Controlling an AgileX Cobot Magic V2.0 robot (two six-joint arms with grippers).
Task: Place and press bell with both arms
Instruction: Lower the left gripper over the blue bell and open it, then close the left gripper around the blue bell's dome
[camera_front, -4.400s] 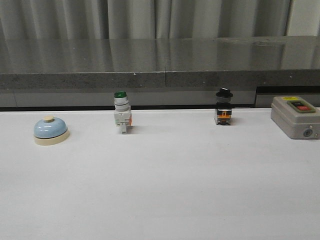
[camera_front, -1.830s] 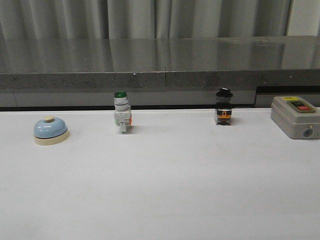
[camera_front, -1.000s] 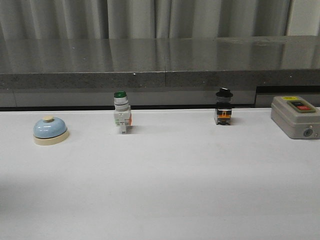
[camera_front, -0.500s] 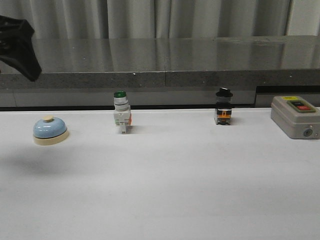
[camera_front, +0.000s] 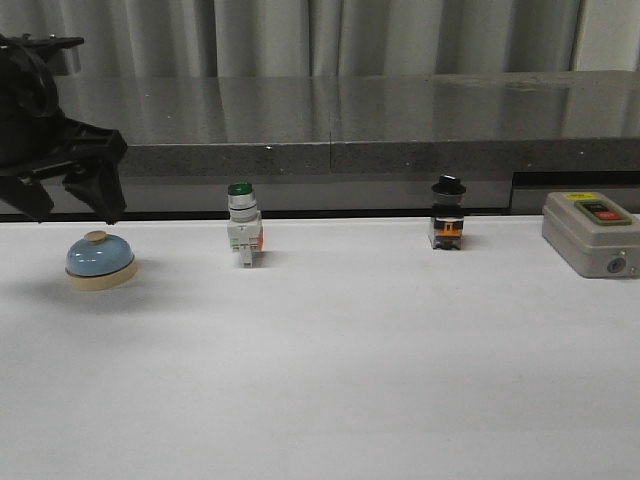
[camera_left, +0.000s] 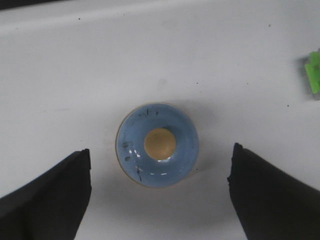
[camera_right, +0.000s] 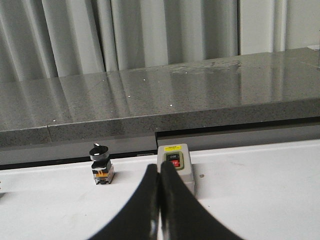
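At far left, the left gripper (camera_front: 65, 205) hung spread wide above the bell (camera_front: 100, 260); the right gripper (camera_right: 159, 200) was clenched empty.

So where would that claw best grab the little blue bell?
Probably around the cream base or low on the dome of the bell, coming straight down. It sits upright and round, and the open left claw already straddles it from above, so the sides are free.

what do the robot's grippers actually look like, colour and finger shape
Both are matte black with no markings or cables showing. The left gripper is a bulky claw with thick, wedge-shaped fingers that taper toward their tips. The right gripper has smooth curved fingers narrowing to slim tips.
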